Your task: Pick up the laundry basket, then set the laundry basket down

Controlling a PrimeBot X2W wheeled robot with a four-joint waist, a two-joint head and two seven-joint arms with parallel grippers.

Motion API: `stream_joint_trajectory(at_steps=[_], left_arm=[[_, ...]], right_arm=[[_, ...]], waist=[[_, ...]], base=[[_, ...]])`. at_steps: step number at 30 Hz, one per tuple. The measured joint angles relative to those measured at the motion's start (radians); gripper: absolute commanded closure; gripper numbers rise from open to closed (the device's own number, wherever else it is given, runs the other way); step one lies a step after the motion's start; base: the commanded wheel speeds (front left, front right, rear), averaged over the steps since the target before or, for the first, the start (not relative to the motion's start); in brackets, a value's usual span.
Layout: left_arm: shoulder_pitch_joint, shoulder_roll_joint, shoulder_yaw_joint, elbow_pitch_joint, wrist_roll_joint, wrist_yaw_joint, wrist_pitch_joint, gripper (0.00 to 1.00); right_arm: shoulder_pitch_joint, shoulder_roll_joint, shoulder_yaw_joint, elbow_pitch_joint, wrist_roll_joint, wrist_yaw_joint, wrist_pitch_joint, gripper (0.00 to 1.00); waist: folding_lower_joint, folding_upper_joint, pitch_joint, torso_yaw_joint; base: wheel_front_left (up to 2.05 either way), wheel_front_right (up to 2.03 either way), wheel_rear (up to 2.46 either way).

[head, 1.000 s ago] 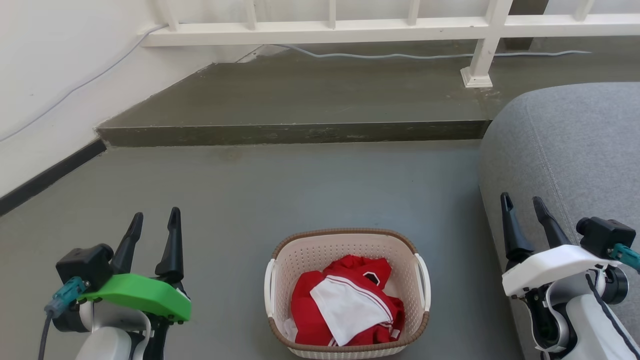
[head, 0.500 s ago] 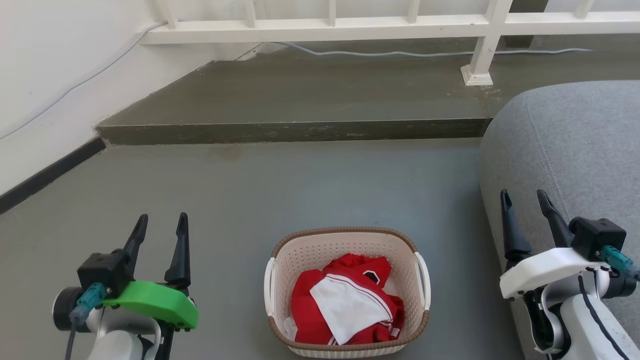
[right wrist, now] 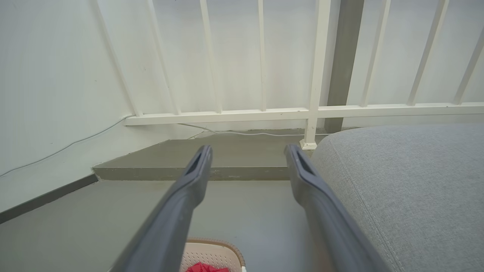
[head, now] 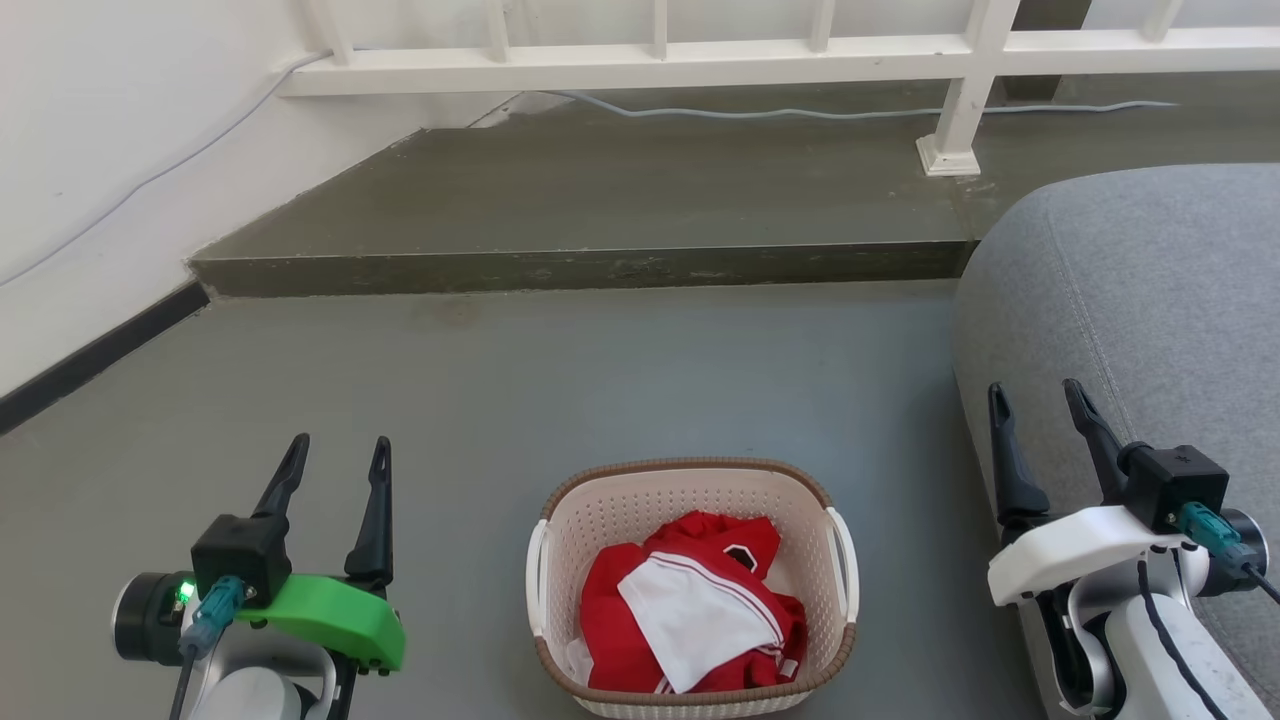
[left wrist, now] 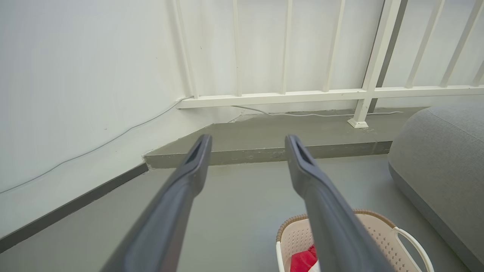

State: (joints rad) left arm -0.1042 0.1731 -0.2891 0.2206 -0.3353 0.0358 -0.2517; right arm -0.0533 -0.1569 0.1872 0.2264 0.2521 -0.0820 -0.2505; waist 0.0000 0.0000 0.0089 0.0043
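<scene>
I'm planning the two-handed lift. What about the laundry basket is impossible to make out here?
- Head view: inner side of the near wall of the laundry basket, hidden behind the rim.
- Head view: its floor, hidden under the red and white clothes.
- Left wrist view: its middle, behind a finger of the left end effector.
- Right wrist view: most of it, cut off by the bottom edge.

At lower centre of the head view, the laundry basket (head: 640, 512) is smooth cream plastic, perforated, with a brown woven-look rim. Inside lies soft red and white cloth (head: 700, 610). The floor (head: 600, 380) is matt grey and faintly mottled. At right, the sofa (head: 1150, 290) wears coarse grey fabric. The railing (head: 700, 60) looks painted white. The left hand (head: 340, 441) has matt dark fingers and a smooth green plastic cover (head: 330, 620).
</scene>
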Motion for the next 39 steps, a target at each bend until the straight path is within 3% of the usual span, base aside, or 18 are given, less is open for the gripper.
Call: stream_joint_trajectory(at_steps=[27,39], left_arm=[[-0.019,0.0,-0.001,0.031,-0.003,0.0,0.0,0.0],[-0.047,-0.007,-0.031,0.02,-0.003,-0.01,0.013,0.0]], right_arm=[[0.002,0.022,-0.017,0.032,0.001,0.029,-0.001,0.0],[0.001,0.031,-0.018,0.033,0.001,0.032,-0.001,0.0]], waist=[[0.0,0.0,0.0,0.0],[0.0,0.0,0.079,-0.003]], base=[[0.0,0.0,0.0],[0.0,0.0,0.0]])
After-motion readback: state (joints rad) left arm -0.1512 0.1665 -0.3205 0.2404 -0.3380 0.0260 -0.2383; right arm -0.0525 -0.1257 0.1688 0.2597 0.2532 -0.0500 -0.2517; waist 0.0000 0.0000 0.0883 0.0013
